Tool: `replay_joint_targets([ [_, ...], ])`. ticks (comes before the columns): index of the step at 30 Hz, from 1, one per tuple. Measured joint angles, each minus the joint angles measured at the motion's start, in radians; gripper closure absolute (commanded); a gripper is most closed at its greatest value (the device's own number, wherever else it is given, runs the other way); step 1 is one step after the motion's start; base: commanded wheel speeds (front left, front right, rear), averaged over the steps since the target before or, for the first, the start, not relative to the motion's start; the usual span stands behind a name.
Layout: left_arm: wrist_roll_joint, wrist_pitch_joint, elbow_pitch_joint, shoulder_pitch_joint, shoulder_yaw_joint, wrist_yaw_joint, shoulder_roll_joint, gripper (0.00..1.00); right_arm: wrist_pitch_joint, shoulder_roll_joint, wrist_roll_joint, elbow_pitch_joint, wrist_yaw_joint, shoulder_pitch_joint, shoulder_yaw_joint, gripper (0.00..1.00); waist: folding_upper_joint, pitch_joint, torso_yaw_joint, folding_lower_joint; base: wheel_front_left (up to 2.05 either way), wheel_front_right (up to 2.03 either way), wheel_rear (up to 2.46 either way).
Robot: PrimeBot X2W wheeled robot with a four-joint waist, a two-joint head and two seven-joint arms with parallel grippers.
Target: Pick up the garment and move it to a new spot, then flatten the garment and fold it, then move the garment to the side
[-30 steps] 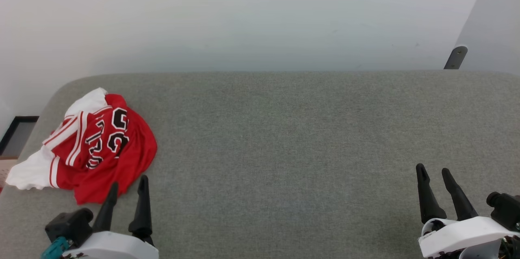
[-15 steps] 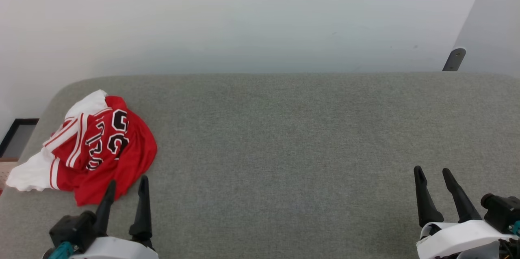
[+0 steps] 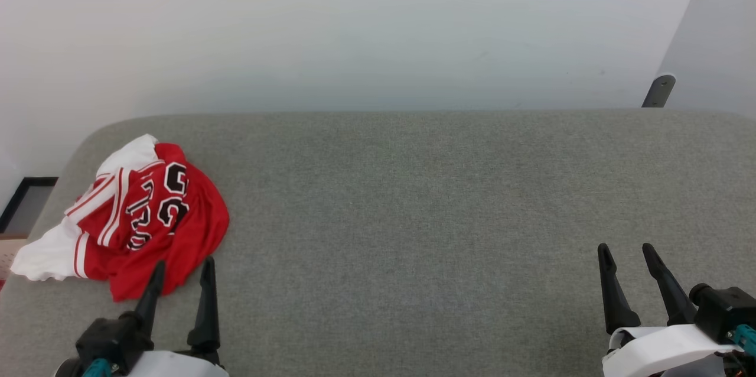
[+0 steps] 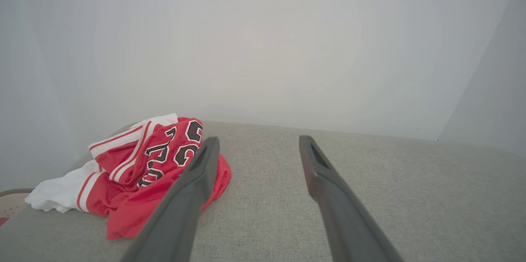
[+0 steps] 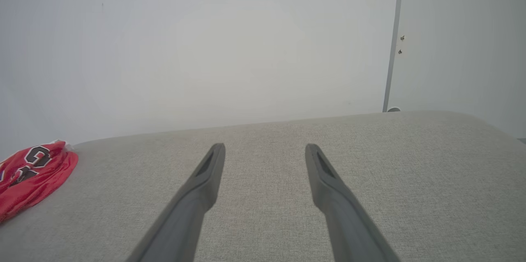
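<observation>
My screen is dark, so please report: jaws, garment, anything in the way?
Left gripper: jaws open, empty, near garment. Right gripper: jaws open, empty. Garment crumpled at left end of grey surface. No obstacle seen.

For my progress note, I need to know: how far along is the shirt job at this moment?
Done: nothing yet; the shirt lies crumpled at the left end of the grey surface. In hand: the left tool is open close to the shirt's near edge, gripping nothing; the right tool is open, far off to the right. Left: pick up, move, flatten, fold, set aside.
</observation>
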Motion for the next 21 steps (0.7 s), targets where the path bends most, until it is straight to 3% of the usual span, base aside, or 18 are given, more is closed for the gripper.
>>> replay_joint_targets([
  [13,0.05,-0.021,0.002,0.008,0.001,-0.008,0.004,0.0,-0.013,0.003,-0.076,-0.016,0.0,0.012,-0.006,0.0,0.0,-0.009,0.011,0.0,0.0,0.0,0.0],
  [21,0.028,0.005,0.034,-0.028,0.015,0.002,0.001,0.0,-0.008,0.004,-0.069,-0.021,0.0,0.022,0.006,0.0,0.0,-0.015,0.073,0.0,0.0,0.0,0.0],
])
